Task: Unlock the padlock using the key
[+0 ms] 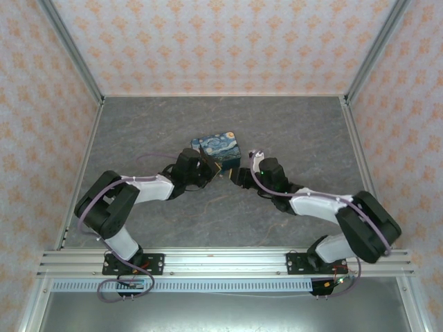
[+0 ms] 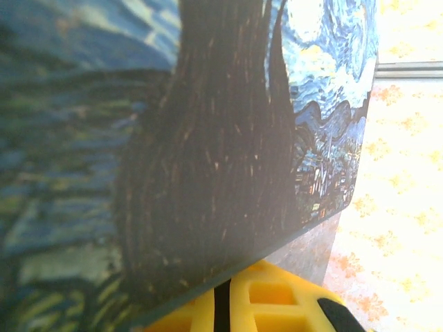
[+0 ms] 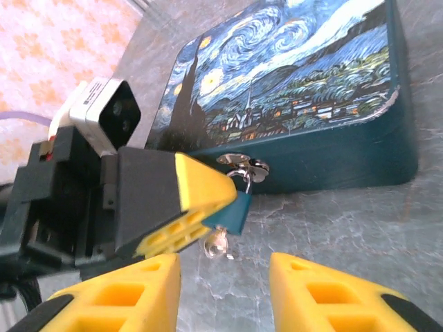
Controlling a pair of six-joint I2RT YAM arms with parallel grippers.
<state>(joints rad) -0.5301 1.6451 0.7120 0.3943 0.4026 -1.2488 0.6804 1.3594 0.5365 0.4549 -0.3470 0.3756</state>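
Mostly glossy swirl-painted box (image 3: pixel 291 83); teal padlock (image 3: pixel 234 211)

No legible text, number or brand; tiny print on white box-shaped camera housing (image 3: pixel 93 104) at ten o'clock too blurred.

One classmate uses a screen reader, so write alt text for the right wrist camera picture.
The left gripper clamps a small teal padlock hanging from the painted box's hasp, a key in its underside. The right gripper is open below, over the grey table.
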